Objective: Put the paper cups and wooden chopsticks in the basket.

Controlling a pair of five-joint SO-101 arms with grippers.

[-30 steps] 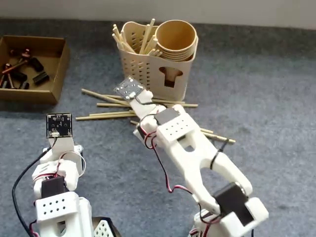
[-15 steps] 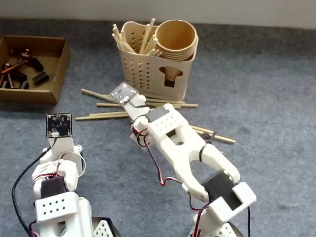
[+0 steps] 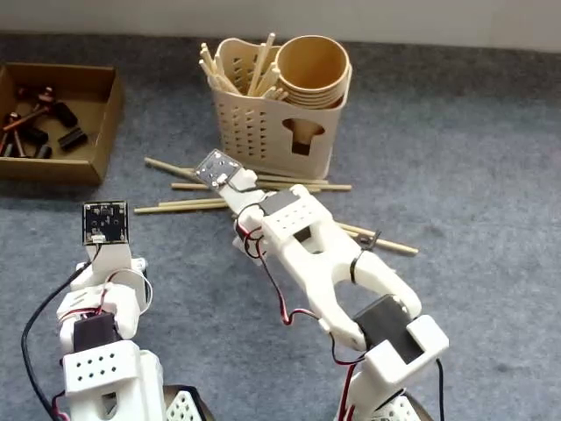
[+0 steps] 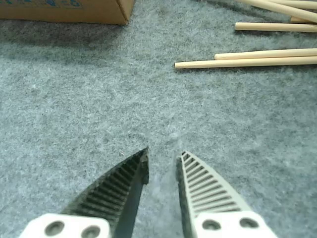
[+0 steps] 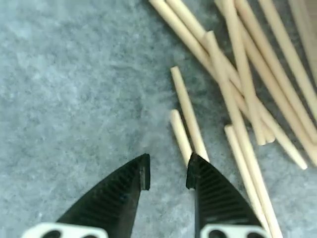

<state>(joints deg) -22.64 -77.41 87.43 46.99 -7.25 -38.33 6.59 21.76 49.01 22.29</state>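
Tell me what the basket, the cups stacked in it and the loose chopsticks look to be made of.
Basket: probably moulded plastic, cream and matte, judging by its even rows of holes and rounded edges.
Cups: apparently paper, tan and dull, with thin nested rims.
Chopsticks: seemingly bare wood, pale and unvarnished, with no shine and blunt cut ends.

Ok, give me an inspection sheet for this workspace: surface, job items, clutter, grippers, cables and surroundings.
Surface: grey carpet.
Job's things: paper cups stacked in the basket beside standing chopsticks; loose chopsticks lie on the carpet in front of the basket.
Clutter: cardboard box holding small dark parts, off to one side.
Grippers: left gripper open over bare carpet; right gripper open, tips at the loose chopsticks' ends.
Cables: red and black wires along the right arm; black cable beside the left arm.
Surroundings: pale wall behind the carpet.
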